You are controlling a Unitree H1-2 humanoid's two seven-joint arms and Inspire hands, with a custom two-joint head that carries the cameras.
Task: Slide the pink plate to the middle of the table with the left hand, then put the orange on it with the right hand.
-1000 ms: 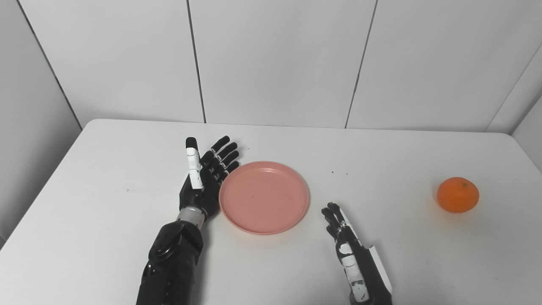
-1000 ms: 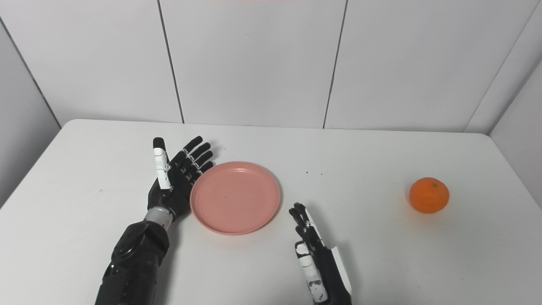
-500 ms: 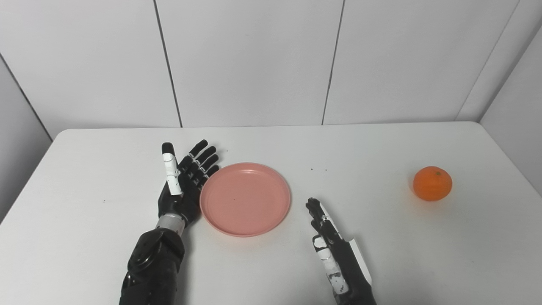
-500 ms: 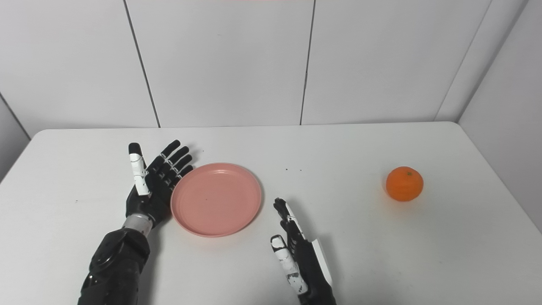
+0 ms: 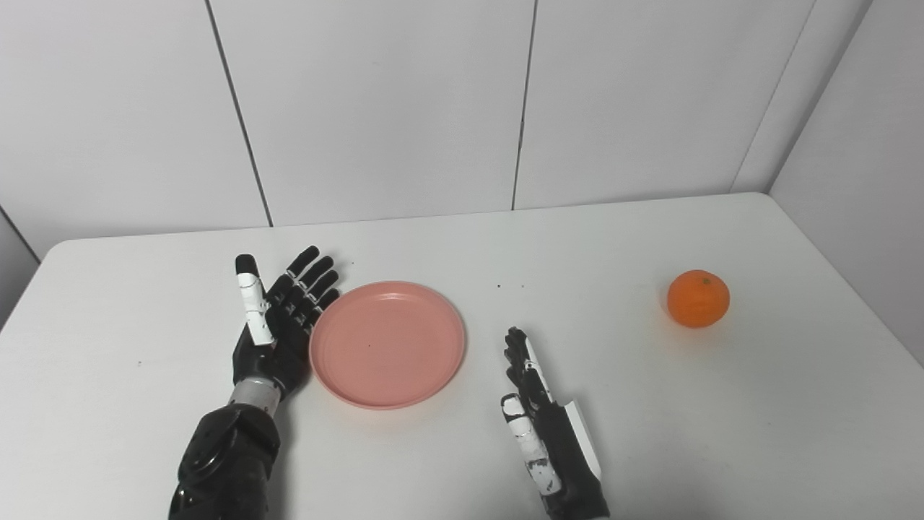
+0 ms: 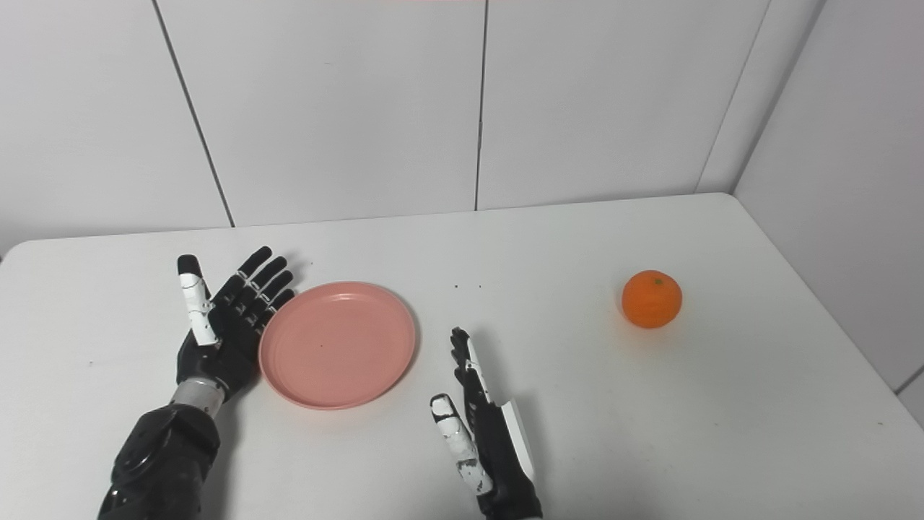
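left robot hand (image 5: 278,325) open beside pink plate (image 5: 388,344); right robot hand (image 5: 541,426) open; orange (image 5: 697,298) well apart

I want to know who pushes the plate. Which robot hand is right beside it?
The left hand. Its open fingers lie along the plate's left rim, while the right hand sits apart, past the plate's right side.

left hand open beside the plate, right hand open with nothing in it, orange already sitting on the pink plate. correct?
Not quite. The orange is not on the pink plate; it sits on the table far to the plate's right, and the plate is bare, as the left eye view shows. The rest holds: the left hand is open beside the plate and the right hand is open, holding nothing.
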